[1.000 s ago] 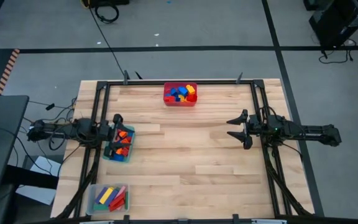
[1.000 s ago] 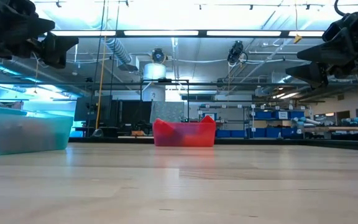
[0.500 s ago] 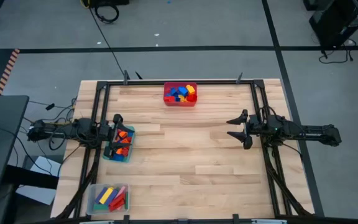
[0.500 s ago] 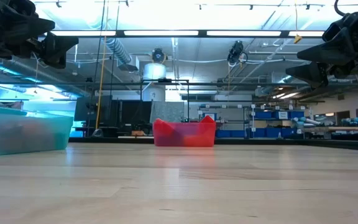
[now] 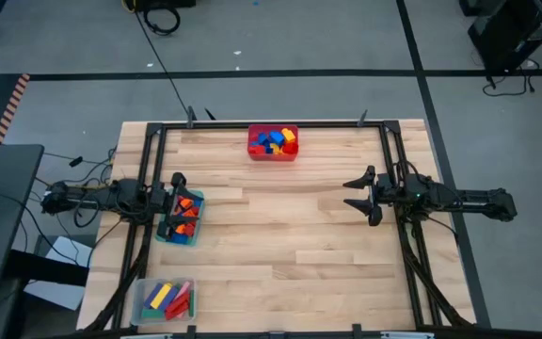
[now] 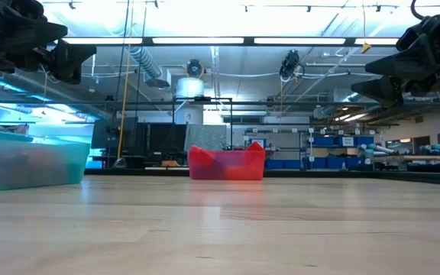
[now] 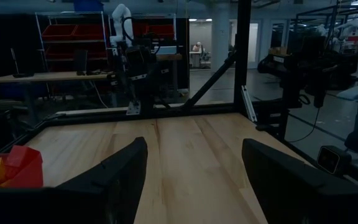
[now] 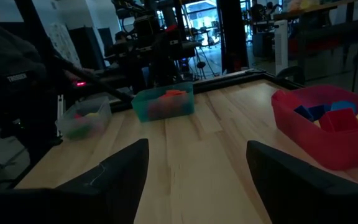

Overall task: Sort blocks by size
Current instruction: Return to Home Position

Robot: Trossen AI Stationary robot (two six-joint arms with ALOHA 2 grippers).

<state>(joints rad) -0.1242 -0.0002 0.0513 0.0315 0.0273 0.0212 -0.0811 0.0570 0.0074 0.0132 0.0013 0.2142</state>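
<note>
- The left hand [image 5: 171, 203] is hovering at the left edge of the light wooden counter [image 5: 290, 235]. It is sitting over the arm-side end of the teal rectangular plastic bin [image 5: 183, 241].
- The left hand's two dark fingers [image 7: 123, 177] are standing wide apart and gripping nothing.
- The right hand [image 5: 350, 194] is hovering above the right side of the counter, well apart from every bin. Its fingers [image 8: 120, 174] are also spreading wide, with only bare wood showing between them.
- In the low view, the left hand [image 6: 63, 59] is hanging well above the teal bin [image 6: 29, 162]. The right hand [image 6: 384, 76] is hanging at a similar height on the opposite side.
- The small plastic toy blocks [image 5: 188, 209] in the teal bin are lying in a loose heap and showing mostly orange and red.
- The red rectangular plastic bin [image 5: 273, 156] is standing at the middle of the far edge of the counter. It is holding a heap of blue, red and yellow chunky blocks [image 5: 273, 140].
- The clear rectangular plastic bin [image 5: 140, 301] is standing at the near left corner of the counter. It is holding long bar-shaped blocks [image 5: 167, 298] in yellow, green, blue, pink and red, lying side by side.
- The three bins are standing well apart from one another.
</note>
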